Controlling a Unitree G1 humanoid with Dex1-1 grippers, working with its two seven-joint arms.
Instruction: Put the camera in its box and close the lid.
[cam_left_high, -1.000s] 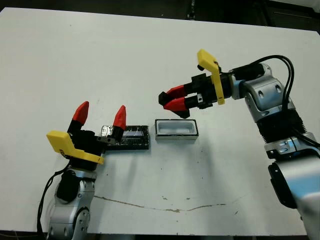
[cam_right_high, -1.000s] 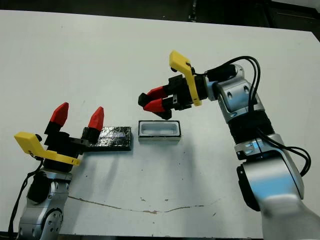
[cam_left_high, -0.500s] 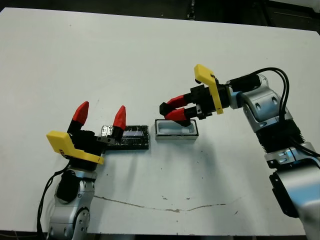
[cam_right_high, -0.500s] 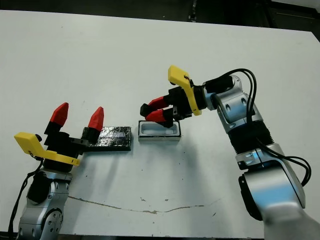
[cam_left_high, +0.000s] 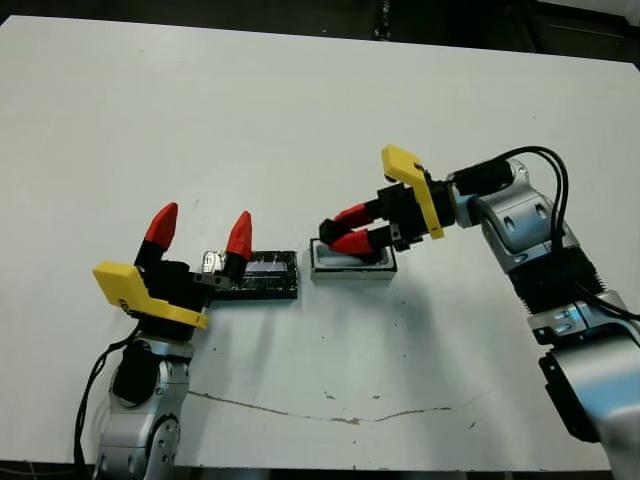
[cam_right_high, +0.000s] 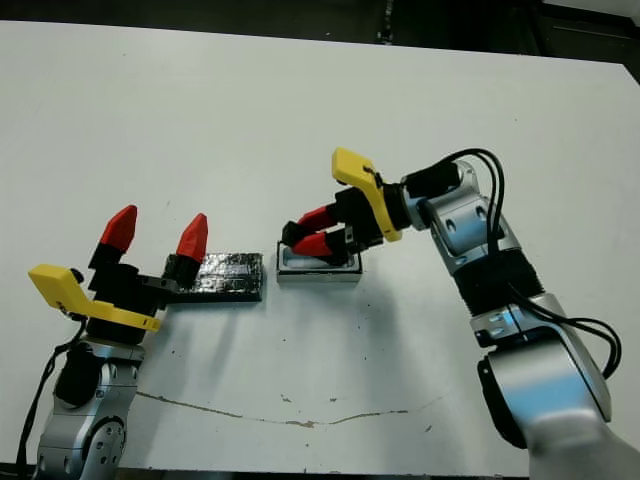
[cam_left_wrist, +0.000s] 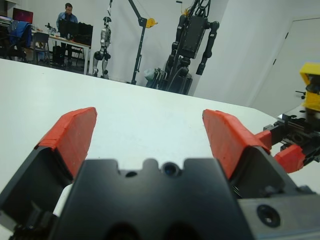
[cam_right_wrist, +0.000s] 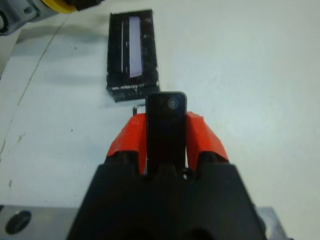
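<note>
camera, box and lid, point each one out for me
camera (cam_right_wrist: 165, 131), right wrist view, on its black face between the red fingers
box (cam_left_high: 352, 269), left eye view, on its near white rim
lid (cam_left_high: 268, 275), left eye view, on its glossy top

Small black camera (cam_right_wrist: 166, 131) over white-rimmed box (cam_left_high: 352, 268); glossy black lid (cam_left_high: 262, 275) flat beside it

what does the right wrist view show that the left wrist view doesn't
Only the right wrist view shows the camera clamped between the right gripper's fingers, with the lid lying flat on the table beyond.

Only the left wrist view shows the left gripper open and empty, and a room with a person at a desk.

Both show the white table and some of the other arm.
</note>
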